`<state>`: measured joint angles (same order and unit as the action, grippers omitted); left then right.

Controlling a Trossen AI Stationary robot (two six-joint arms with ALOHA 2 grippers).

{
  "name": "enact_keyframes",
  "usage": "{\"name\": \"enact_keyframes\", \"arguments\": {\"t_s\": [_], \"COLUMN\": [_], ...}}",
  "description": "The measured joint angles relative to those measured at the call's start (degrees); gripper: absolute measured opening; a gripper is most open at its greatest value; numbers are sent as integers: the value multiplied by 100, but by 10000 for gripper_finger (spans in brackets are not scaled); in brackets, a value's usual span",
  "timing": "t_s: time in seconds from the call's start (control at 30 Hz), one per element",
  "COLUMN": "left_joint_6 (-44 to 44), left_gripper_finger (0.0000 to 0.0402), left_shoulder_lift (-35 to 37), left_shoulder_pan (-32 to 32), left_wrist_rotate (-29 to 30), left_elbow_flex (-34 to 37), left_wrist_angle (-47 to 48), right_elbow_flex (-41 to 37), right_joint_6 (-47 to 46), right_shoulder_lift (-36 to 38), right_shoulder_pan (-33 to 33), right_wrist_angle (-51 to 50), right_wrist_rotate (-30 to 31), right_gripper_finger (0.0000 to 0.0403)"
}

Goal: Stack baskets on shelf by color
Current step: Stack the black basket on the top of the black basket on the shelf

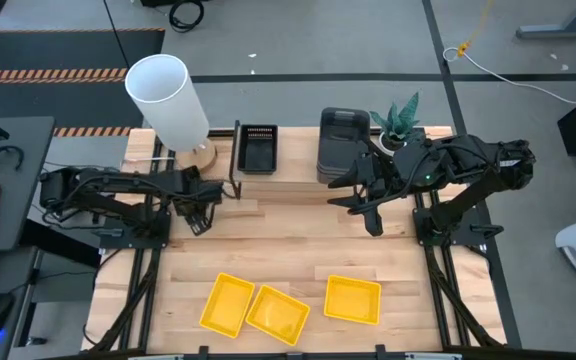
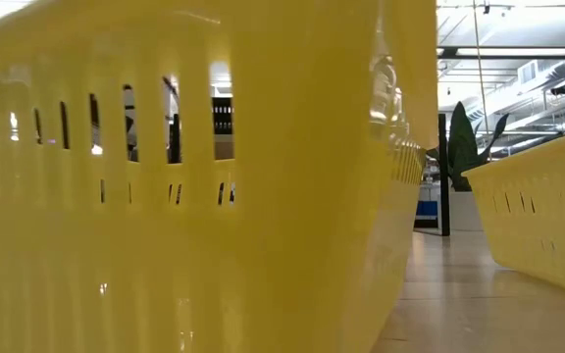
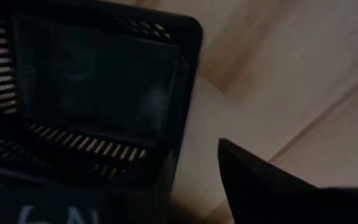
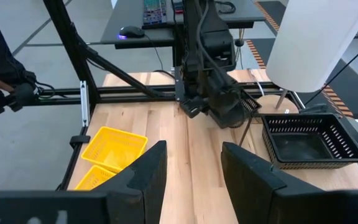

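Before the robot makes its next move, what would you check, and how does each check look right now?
1. Right gripper open and empty: ok.
2. Left gripper holding something firmly: cannot tell; a black slotted basket lies close in front of it.
3. Dark grey baskets stacked together on the shelf: ok.
4. Bare shelf space between the grey stack and the black basket on the shelf: ok.
5. Yellow baskets on the shelf: not ok; all three lie on the table's front, unstacked.
6. Low view clear: not ok; a yellow basket fills most of it.
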<state>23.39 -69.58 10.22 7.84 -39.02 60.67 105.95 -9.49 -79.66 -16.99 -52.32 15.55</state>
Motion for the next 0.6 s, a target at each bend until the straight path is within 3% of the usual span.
{"name": "enact_keyframes", "arguments": {"t_s": [0.23, 0.6], "left_joint_6": [427, 662], "left_gripper_finger": [132, 132], "left_shoulder_lift": [-50, -52], "left_shoulder_pan": [-249, -248], "left_wrist_rotate": [295, 280], "left_elbow_flex": [56, 252], "left_wrist_angle": [-125, -261], "right_elbow_flex": [0, 0], "right_joint_6": [2, 4], "right_shoulder_lift": [0, 0], "right_shoulder_pan": [2, 2], "right_wrist_angle": [13, 42], "right_wrist_rotate": [86, 85], "right_gripper_finger": [158, 158]}}
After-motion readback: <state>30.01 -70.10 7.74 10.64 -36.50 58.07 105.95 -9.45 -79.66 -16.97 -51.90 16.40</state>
